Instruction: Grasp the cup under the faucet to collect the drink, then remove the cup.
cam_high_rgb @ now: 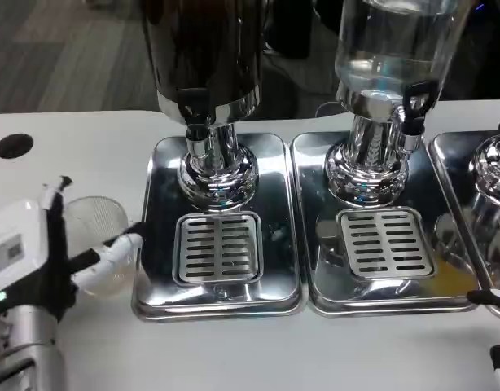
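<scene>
Head view. The left hand (46, 252) is at a clear plastic cup (99, 244), its fingers open around the cup and not yet closed. The cup stands on the white table (258, 350), just left of the left drip tray (217, 224) and clear of the dark dispenser's faucet (195, 114). At the lower right edge only dark fingertips (498, 326) of the right hand show; they are spread open

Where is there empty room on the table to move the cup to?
Bare table runs along the front of the trays. More lies at back left, near the black spot. The left hand and cup crowd the left edge.
</scene>
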